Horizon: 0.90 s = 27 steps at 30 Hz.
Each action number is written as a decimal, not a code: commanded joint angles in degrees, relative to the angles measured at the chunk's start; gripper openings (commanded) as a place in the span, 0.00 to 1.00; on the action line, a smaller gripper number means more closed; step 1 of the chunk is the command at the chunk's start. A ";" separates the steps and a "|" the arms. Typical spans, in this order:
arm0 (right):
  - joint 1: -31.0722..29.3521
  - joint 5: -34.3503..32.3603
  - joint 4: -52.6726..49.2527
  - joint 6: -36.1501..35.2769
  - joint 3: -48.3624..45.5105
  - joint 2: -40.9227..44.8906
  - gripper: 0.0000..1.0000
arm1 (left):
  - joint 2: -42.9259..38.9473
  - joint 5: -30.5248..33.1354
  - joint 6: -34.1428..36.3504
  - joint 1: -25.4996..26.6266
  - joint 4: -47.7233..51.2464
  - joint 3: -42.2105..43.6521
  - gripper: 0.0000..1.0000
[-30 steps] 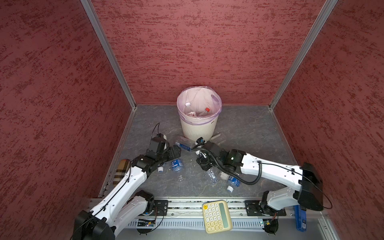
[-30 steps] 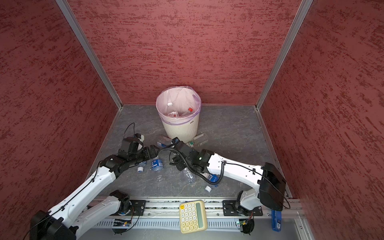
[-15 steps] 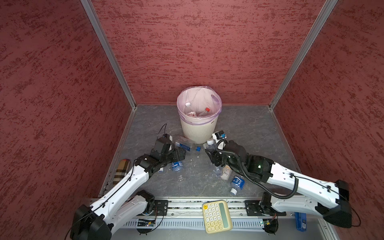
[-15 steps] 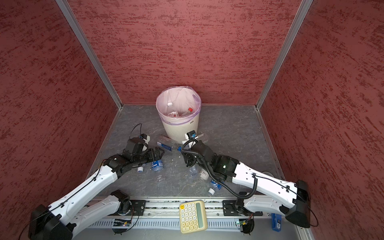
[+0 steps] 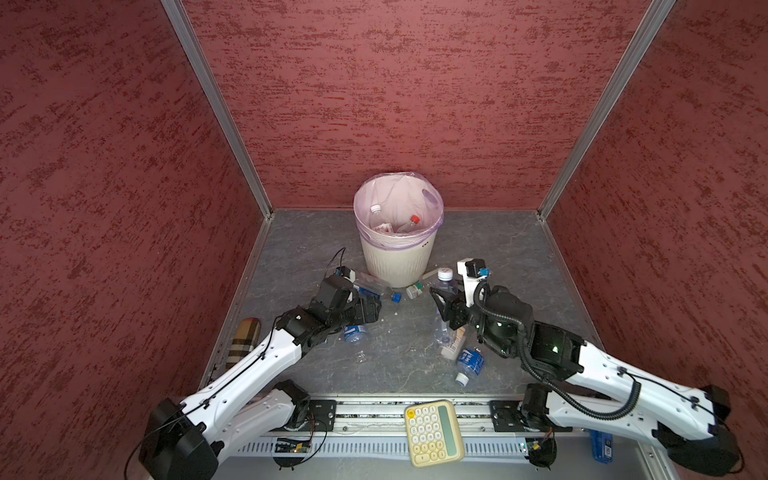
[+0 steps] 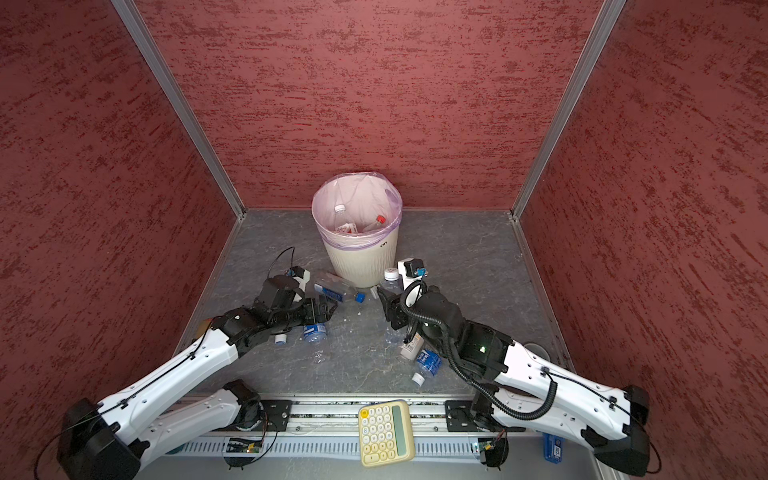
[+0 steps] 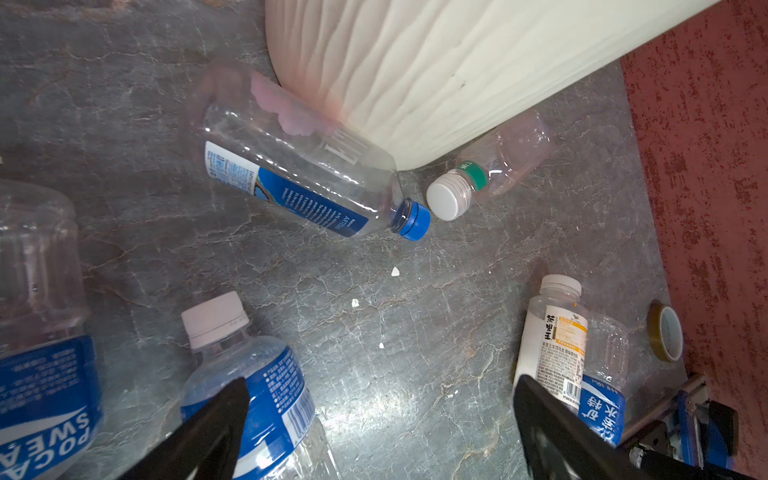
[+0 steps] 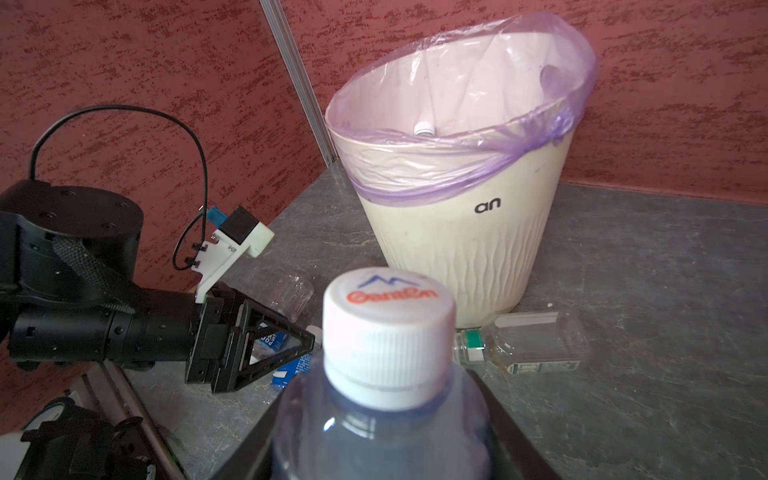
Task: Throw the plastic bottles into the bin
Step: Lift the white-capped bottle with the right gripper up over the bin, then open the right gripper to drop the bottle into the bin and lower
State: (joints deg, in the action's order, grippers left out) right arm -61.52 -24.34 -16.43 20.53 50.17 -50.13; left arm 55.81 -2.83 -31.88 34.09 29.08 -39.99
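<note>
Claws: right claw (image 5: 448,296) clamped on a clear, smooth bottle (image 8: 382,415) with a ribbed white cap (image 8: 388,328) uppermost, near the tapered cream bin (image 5: 395,262), which has ribbed walls and a lilac film liner (image 8: 457,166) over its rim; its white arm (image 5: 602,374) reaches low and forward. Left claw (image 7: 380,384), black jaws wide apart and empty, is held low over loose clear bottles (image 7: 299,183) lying on the grey marbled floor (image 7: 415,332) by the bin's foot.
</note>
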 commanded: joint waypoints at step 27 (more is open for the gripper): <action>26.07 9.41 -24.29 -12.47 104.90 -72.35 0.93 | -10.97 2.64 0.25 4.59 -0.99 5.72 0.96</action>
State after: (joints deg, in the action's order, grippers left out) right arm -37.08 -17.74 -25.91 6.83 144.40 -116.22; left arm 46.63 -1.65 -30.65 38.28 26.65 -34.70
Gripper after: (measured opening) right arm 0.918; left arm 0.964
